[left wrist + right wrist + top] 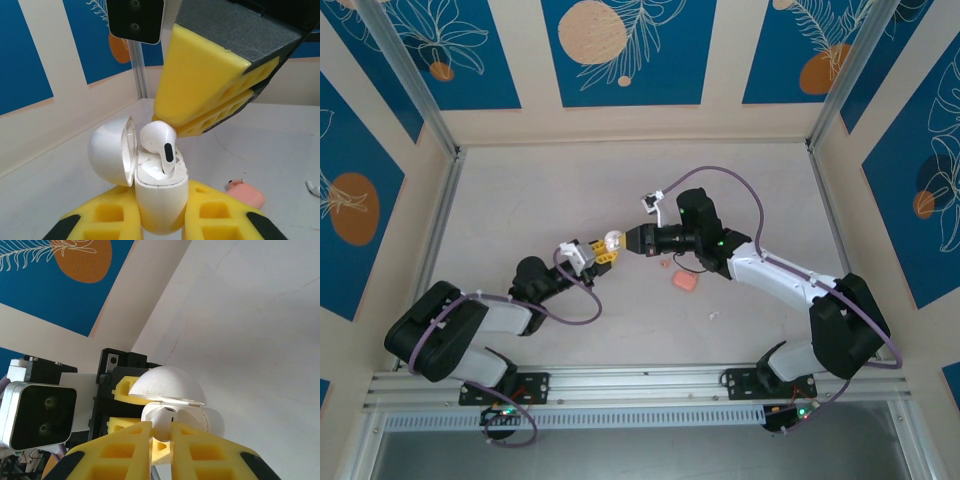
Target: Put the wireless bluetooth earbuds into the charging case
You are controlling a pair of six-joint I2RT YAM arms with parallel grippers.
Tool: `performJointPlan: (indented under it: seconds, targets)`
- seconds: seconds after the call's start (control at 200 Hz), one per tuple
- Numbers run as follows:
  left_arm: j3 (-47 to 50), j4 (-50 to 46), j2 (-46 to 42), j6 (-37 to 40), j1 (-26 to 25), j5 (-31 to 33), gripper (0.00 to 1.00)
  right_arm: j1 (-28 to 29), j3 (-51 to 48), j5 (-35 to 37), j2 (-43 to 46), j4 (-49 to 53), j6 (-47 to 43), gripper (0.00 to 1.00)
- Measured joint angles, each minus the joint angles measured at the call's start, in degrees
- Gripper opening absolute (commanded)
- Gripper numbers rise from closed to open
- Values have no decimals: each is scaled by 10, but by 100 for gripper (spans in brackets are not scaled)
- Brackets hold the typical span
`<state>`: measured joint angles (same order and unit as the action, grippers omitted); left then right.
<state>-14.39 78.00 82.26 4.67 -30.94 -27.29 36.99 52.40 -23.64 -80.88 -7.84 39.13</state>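
Note:
A white charging case (pixel 162 200) with its lid (pixel 107 155) swung open is upright between the yellow fingers of my left gripper (pixel 161 217), which is shut on it. A white earbud (pixel 159 137) stands with its stem in one slot of the case. My right gripper (pixel 161 432) is shut on the head of this earbud (pixel 161 421), right in front of the case (pixel 212 420). From above, both grippers meet mid-table, left gripper (pixel 600 253) and right gripper (pixel 630 241), the case (pixel 612 241) between them. A second small white earbud (pixel 713 316) lies on the table.
A salmon-pink rounded piece (pixel 684 283) lies on the table just right of the grippers, also in the left wrist view as the pink piece (pixel 246 192). The loose earbud (pixel 312 187) lies to the right of it. Aluminium rails (pixel 440 210) and patterned walls bound the table.

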Motion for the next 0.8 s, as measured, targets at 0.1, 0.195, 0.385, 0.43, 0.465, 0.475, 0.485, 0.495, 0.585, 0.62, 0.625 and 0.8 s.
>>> performJointPlan:
  seconds: [0.1,0.195,0.385,0.43,0.465,0.475,0.485,0.495,0.585,0.62,0.625,0.8]
  targets:
    - [0,0,0,0,0,-3,14,-1,4,-5,0,11,-15,16]
    - [0,0,-1,0,0,-7,14,-3,9,-11,0,22,-31,16]
    - [0,1,-1,0,0,-17,14,-5,20,-26,-1,47,-65,16]
    - [0,0,-1,0,0,-21,14,-6,22,-29,-2,52,-73,16]
    - [0,0,-1,0,0,-23,14,-7,23,-33,-3,56,-78,16]
    - [0,0,-1,0,0,-24,14,-8,24,-34,-3,57,-80,16]
    - [0,0,-1,0,0,-25,14,-8,24,-35,-3,57,-82,16]
    - [0,0,-1,0,0,-26,14,-8,25,-36,-3,58,-82,16]
    - [0,0,-1,0,0,-33,14,-9,28,-42,-5,64,-95,16]
    - [0,0,-1,0,0,-36,14,-10,28,-44,-5,65,-99,16]
    - [0,0,-1,0,0,-37,14,-10,28,-45,-5,66,-100,16]
    - [0,0,-1,0,0,-50,14,-10,32,-59,-9,72,-116,16]
